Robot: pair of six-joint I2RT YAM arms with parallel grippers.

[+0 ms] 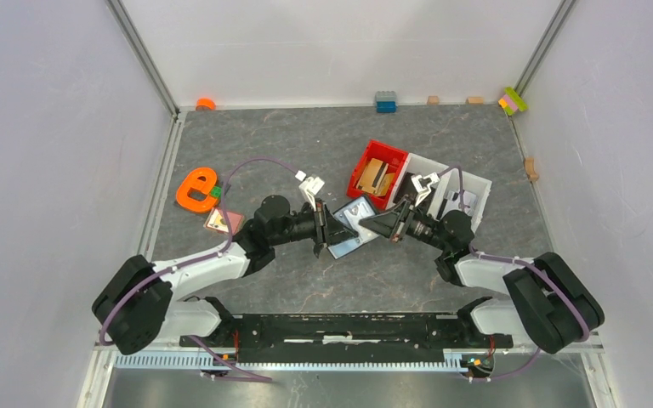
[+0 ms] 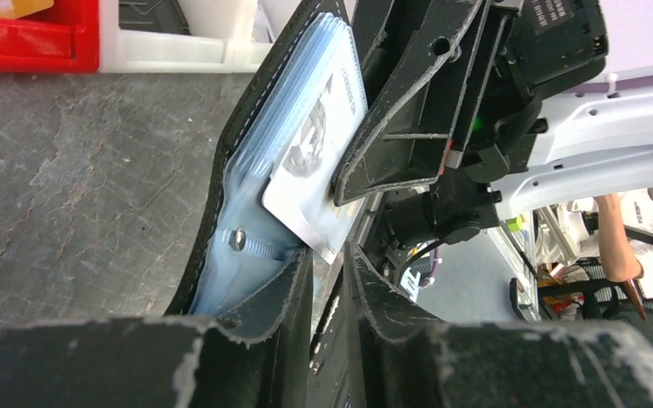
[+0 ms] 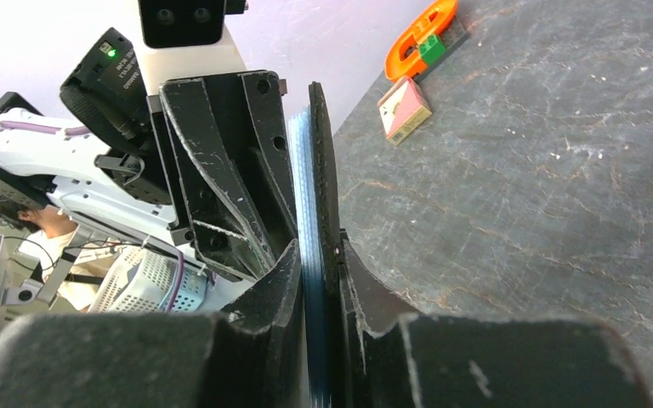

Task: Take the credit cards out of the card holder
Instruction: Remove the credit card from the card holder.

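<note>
The black, stitched, leather-like card holder (image 1: 350, 225) is held between both arms over the grey marbled table (image 1: 289, 140), with its pale-blue plastic sleeves fanned. A glossy greyish-white card (image 2: 310, 183) juts partway out, its print blurred. The right gripper (image 3: 319, 255) clamps cover and sleeves. The card's corner sits between the narrowly parted left gripper (image 2: 327, 259) fingers; whether they pinch it is unclear.

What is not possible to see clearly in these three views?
- Cards remaining in the card holder: left wrist, its sleeves overlap; right wrist, edge-on.
- Print on the grey-white card: left wrist, blurred, partly under the right gripper.
- White bin contents: top view, too small, right arm across it.
</note>
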